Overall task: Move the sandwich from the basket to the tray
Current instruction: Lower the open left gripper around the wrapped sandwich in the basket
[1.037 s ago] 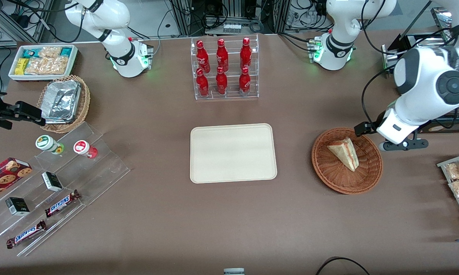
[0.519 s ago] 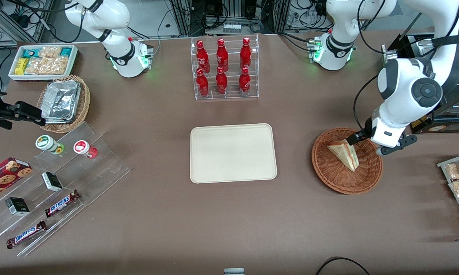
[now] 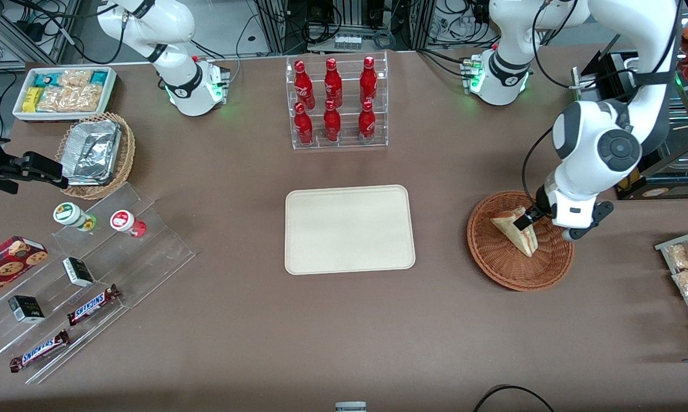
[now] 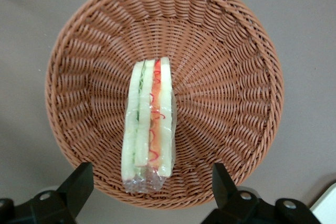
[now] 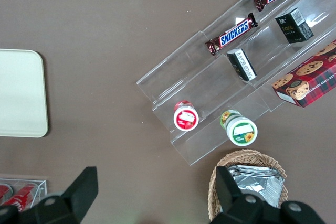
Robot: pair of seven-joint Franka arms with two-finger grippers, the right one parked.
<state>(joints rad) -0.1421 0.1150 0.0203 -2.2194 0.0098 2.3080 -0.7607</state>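
The sandwich (image 3: 513,228), a pale wedge in clear wrap, lies in the reddish-brown wicker basket (image 3: 501,260) toward the working arm's end of the table. The wrist view looks straight down on the sandwich (image 4: 149,124), showing its green and pink-orange layers, inside the basket (image 4: 226,77). My left gripper (image 3: 530,220) hangs open well above the sandwich's wide end, near the basket's rim. Its dark fingers (image 4: 79,182) stand wide apart, and the gripper (image 4: 151,188) holds nothing. The cream tray (image 3: 349,229) lies bare at the table's middle.
A clear rack of red bottles (image 3: 336,103) stands farther from the camera than the tray. A wire rack of bagged snacks (image 3: 687,269) sits at the working arm's table edge. A clear stepped stand with Snickers bars (image 3: 92,303) and a foil-filled tan basket (image 3: 95,151) lie toward the parked arm's end.
My left arm has come down over the basket, bringing the open gripper above the sandwich. The sandwich and basket have not moved.
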